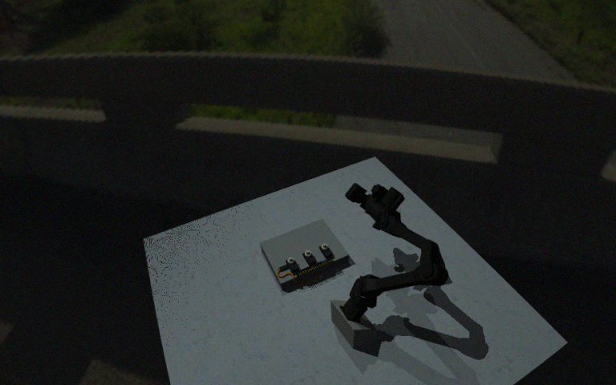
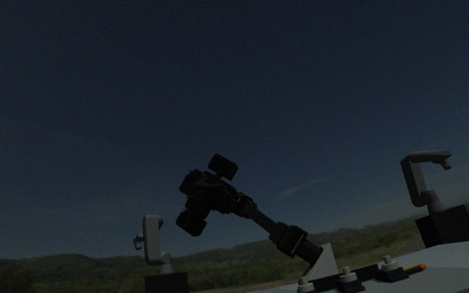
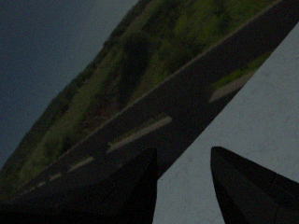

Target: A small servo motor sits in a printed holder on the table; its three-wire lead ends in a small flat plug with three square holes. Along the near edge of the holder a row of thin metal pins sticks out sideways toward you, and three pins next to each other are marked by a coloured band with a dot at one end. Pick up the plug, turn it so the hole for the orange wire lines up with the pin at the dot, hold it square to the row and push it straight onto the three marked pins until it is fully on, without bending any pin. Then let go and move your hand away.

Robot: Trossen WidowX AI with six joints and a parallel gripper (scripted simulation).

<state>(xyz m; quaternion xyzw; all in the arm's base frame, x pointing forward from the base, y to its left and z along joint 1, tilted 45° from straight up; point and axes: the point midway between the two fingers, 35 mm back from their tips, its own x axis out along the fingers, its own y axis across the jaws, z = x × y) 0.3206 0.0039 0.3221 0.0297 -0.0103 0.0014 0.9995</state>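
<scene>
The grey holder [image 1: 299, 238] lies on the table in the top view, with three dark servos with white tops near its near edge. A row of yellow pins [image 1: 315, 267] runs along that edge. The orange lead [image 1: 281, 275] [image 2: 416, 267] curves from the leftmost servo in the top view toward the left end of the row. The plug, the coloured band and the dot are too small and dark to make out. My gripper [image 3: 183, 157] is partly open with nothing between its fingers. It is raised high, away from the holder, and the wrist view shows neither holder nor plug.
The arm's grey wedge base [image 1: 354, 329] [image 2: 325, 264] stands on the pale table [image 1: 217, 318], on the near side of the holder. Two pale arms [image 2: 151, 238] [image 2: 414, 179] on dark blocks stand in the background of the exterior view. The table's edge crosses the wrist view.
</scene>
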